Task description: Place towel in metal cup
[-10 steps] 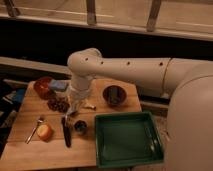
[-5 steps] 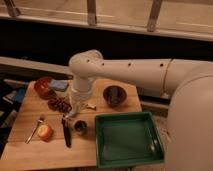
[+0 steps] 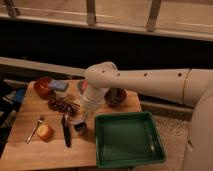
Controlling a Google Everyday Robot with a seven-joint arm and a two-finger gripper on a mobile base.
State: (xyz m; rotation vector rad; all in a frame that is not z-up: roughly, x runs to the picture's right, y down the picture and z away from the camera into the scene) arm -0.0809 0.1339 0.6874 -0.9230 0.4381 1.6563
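Silver metal cup (image 3: 80, 128) sits on the wooden surface (image 3: 30, 152) right under the gripper (image 3: 81, 119), whose fingers may hold something, though I cannot tell.

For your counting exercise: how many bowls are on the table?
2: red-orange bowl at the back left; dark brown bowl behind the green tray. The arm could hide more; pincer above the metal cup.

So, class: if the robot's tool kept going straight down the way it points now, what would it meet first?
Probably the small shiny silver metal cup, which sits right below the tool on the wooden table; depth is unclear.
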